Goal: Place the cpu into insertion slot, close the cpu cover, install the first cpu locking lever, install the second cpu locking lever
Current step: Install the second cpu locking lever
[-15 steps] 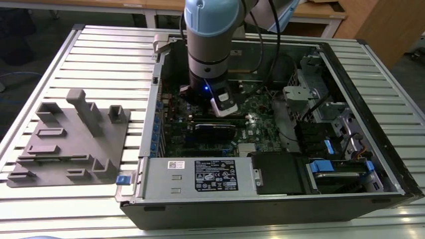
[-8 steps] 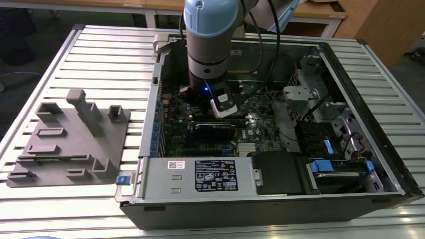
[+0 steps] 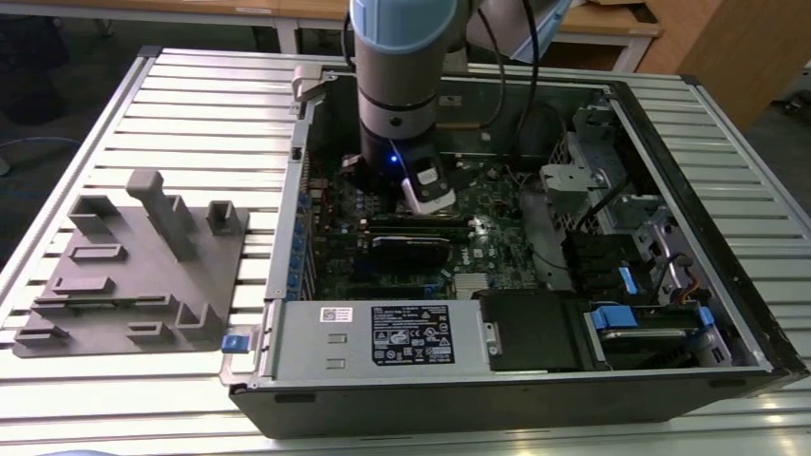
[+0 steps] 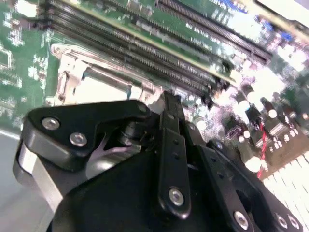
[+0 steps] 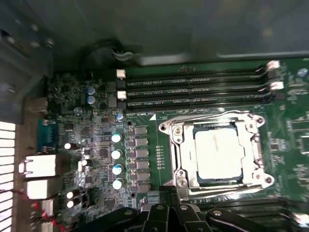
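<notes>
Arm reaches down into the open computer case (image 3: 659, 237), gripper (image 5: 166, 193) low over the green motherboard (image 5: 96, 145). Its claw is closed. In the first wrist view the cpu (image 5: 218, 153) sits seated in the insertion slot (image 5: 186, 159), the cpu cover (image 5: 252, 126) lying down around it, chip top showing through the window. Memory slots (image 5: 193, 89) run just beside the socket's far edge; capacitors (image 5: 117, 159) stand near another edge. Grey fixture tray (image 3: 140, 266) rests outside the case on the exterior view's left.

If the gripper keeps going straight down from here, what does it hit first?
Probably the cpu cover rim at the insertion slot, with the cpu seated inside; the gripper sits just at its edge. Depth is unclear.
</notes>
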Controlling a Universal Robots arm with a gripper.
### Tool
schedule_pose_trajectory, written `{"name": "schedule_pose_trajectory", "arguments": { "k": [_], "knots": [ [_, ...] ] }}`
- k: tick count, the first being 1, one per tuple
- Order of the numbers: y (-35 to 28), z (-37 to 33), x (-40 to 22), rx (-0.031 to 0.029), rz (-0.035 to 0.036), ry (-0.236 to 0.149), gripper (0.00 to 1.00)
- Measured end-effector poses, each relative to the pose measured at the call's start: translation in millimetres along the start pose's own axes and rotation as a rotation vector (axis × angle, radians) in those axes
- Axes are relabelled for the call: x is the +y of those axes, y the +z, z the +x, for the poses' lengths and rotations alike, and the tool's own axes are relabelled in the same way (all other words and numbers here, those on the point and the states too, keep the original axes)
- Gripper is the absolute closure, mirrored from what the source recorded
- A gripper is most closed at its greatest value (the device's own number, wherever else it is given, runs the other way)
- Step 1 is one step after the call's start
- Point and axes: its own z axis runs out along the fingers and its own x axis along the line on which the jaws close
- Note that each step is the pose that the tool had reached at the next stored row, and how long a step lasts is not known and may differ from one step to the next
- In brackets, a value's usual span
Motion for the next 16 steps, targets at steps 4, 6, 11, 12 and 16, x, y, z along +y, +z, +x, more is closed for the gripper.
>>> {"name": "schedule_pose_trajectory", "arguments": {
  "k": [4,6,11,12,16],
  "knots": [
    [-17.4,-0.3,3.0,0.0,0.0001,0.0,0.89],
    [-24.5,-0.5,4.3,0.0,0.0002,0.0,0.89],
    [-36.5,-0.7,6.5,-0.0018,0.0203,-0.001,0.89],
    [-38.5,-0.8,6.8,-0.0021,0.0256,-0.001,0.89],
    [-39.7,-0.8,7.0,-0.0057,0.0635,-0.002,0.89]
  ]
}}
